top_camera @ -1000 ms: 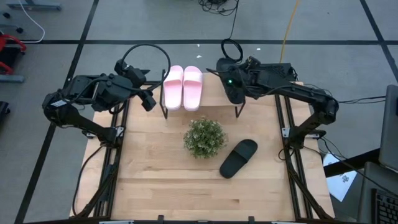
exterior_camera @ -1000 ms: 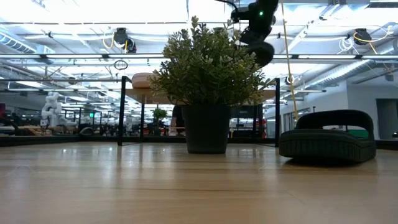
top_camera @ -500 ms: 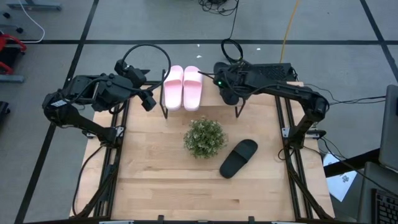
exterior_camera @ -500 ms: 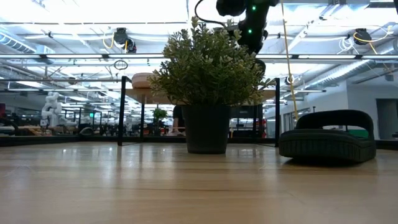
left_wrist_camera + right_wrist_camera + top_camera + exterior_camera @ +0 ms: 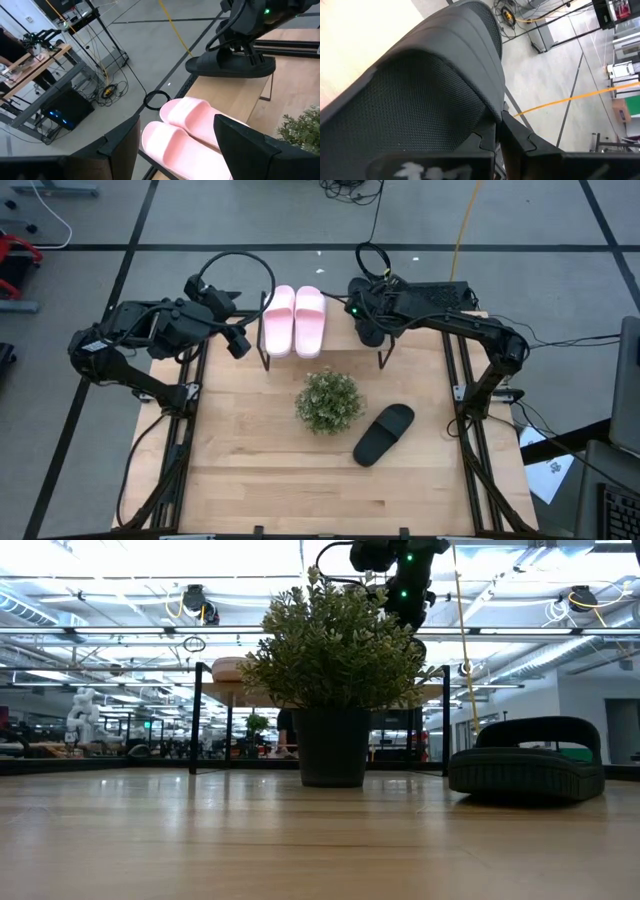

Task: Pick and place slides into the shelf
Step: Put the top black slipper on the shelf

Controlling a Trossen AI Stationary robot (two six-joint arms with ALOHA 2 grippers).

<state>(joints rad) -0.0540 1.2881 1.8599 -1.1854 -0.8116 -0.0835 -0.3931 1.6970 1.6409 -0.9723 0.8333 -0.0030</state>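
Observation:
The light pink pair of slides (image 5: 293, 320) lies side by side, soles down, on the left part of the shelf (image 5: 345, 330) at the table's far edge; it also shows in the left wrist view (image 5: 185, 132). My right gripper (image 5: 366, 313) is shut on a black slide (image 5: 230, 66) over the shelf's right part. The second black slide (image 5: 383, 434) lies sole down on the table, right of the middle. My left gripper (image 5: 240, 340) is open and empty just left of the shelf. My right gripper holds the black slide by its wide strap (image 5: 487, 115), pinched between its two fingers (image 5: 246, 50). The fingers come from above, at a slant. The slide sits level with its sole at the shelf's plank (image 5: 250, 95); whether it rests there I cannot tell.
A potted green plant (image 5: 329, 400) stands in the middle of the table, just in front of the shelf, and hides most of the shelf in the low view (image 5: 335, 670). The near third of the tabletop (image 5: 300, 480) is bare wood.
My right gripper has lowered the black slide toward the shelf, and has turned somewhat. The slide has stayed in its hold. The pink pair and the other black slide have kept still.

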